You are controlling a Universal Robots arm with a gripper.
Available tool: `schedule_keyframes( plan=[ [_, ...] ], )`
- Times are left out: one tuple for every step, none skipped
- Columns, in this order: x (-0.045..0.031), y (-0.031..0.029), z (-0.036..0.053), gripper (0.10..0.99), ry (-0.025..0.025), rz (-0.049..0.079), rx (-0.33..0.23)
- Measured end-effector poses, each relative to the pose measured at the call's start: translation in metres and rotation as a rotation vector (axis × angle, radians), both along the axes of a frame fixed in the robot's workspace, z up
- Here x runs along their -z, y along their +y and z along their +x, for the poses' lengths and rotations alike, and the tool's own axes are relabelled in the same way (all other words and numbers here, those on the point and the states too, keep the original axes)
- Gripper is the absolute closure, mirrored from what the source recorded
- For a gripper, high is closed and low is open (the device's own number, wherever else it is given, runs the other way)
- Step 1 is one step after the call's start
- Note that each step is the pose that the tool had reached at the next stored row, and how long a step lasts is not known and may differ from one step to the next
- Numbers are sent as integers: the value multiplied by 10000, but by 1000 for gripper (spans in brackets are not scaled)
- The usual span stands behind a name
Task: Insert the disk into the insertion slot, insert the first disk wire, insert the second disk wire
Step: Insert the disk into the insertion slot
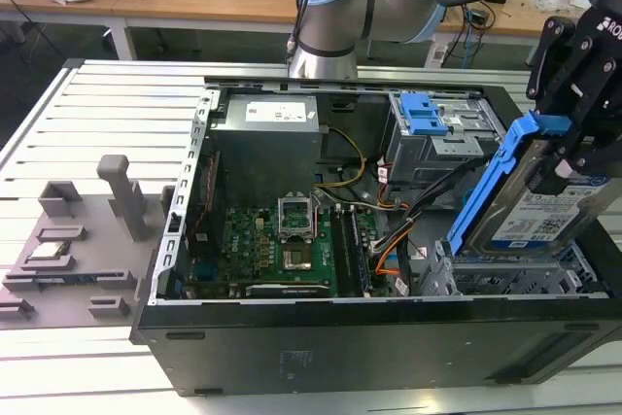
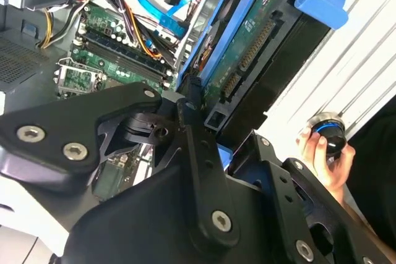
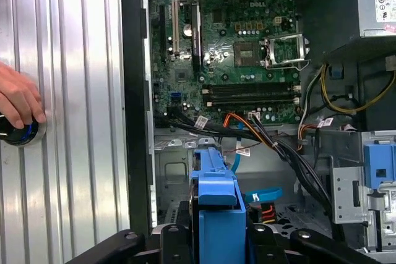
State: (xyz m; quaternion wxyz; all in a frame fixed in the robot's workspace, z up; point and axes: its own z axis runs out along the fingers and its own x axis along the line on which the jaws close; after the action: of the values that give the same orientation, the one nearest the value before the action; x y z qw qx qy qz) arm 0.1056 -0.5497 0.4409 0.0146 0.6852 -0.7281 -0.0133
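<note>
The gripper has its jaws clamped on the disk, tilted just over the insertion slot in the computer case, seemingly not yet in, likely to line it up with a bay.

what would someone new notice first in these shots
The disk in its bright blue carrier stands out most, held tilted in the robot's hand at the exterior view's right, over the low grey insertion slot. Next comes the green motherboard, lying inside the open black computer case.
</note>
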Motion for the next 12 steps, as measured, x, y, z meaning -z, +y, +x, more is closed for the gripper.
schedule_keyframes(
  plan=[
    [19,0,-1,722,0,-3,1],
    [37,0,-1,722,1,-3,1],
    [54,0,-1,722,0,-1,1],
    [62,0,-1,722,0,-2,1],
    [69,0,-1,722,0,-2,2],
    [82,0,-1,722,0,-1,1],
    [105,0,-1,722,0,-2,1],
    [130,0,-1,722,0,-2,1],
    [164,0,-1,722,0,-1,1],
    [191,0,-1,722,0,-1,1],
    [213,0,-1,722,1,-1,1],
    [231,0,-1,722,1,-2,1]
  ],
)
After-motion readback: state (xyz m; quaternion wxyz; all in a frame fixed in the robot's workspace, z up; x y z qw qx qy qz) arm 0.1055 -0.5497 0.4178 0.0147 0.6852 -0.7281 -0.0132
